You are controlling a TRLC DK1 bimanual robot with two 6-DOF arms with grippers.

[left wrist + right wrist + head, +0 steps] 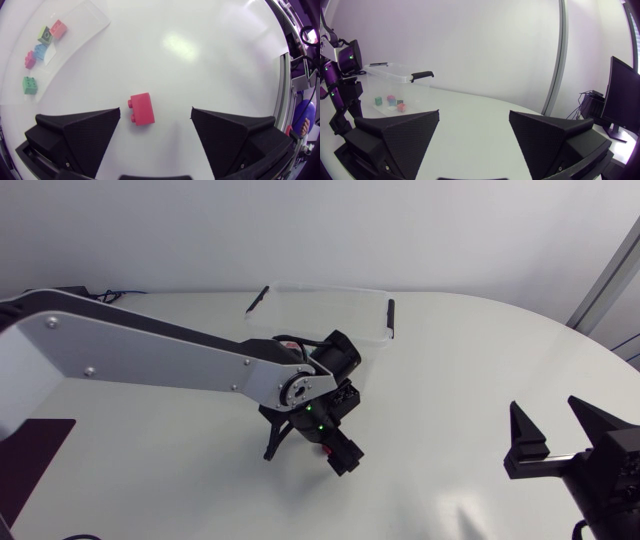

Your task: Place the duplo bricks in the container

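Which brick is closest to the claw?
The red brick, lying right between the left claw's open fingers without touching them. The other bricks sit together much farther ahead of it.

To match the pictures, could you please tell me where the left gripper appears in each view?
Head: left gripper mid-table, by the container.
Left wrist: left gripper open, red brick between its fingers.
Right wrist: left gripper beside the small bricks.
Landmark: small bricks, both wrist views.

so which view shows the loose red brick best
The left wrist view: the red brick lies whole between the open left end effector's fingers. In the head view the left arm hides it; the right wrist view misses it.
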